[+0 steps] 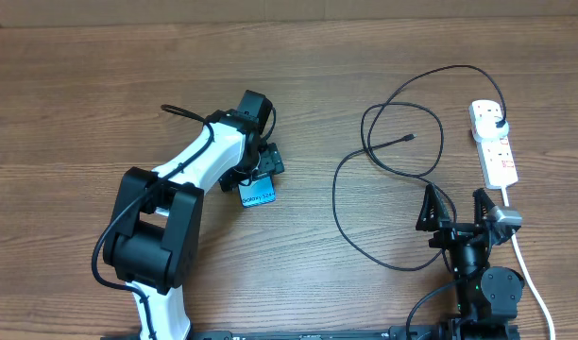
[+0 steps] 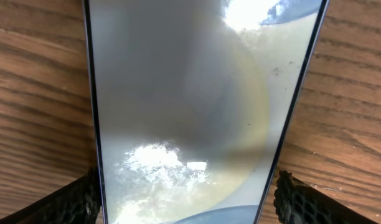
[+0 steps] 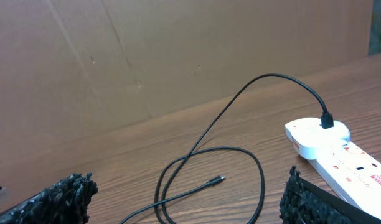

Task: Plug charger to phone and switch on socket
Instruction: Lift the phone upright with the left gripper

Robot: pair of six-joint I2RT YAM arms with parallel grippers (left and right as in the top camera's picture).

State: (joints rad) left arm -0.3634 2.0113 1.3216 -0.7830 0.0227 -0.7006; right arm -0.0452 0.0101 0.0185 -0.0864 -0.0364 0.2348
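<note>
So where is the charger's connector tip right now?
Overhead, the connector tip lies loose on the right, left of the power strip and beyond the open right gripper.

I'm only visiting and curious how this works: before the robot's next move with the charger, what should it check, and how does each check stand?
1. Charger plug seated in the socket: ok.
2. Connector tip lying free on the table: ok.
3. Right gripper open and empty: ok.
4. Left gripper clamped on both edges of the phone: ok.
5. Socket switch on: cannot tell.
6. Phone's port turned toward the connector tip: cannot tell.
</note>
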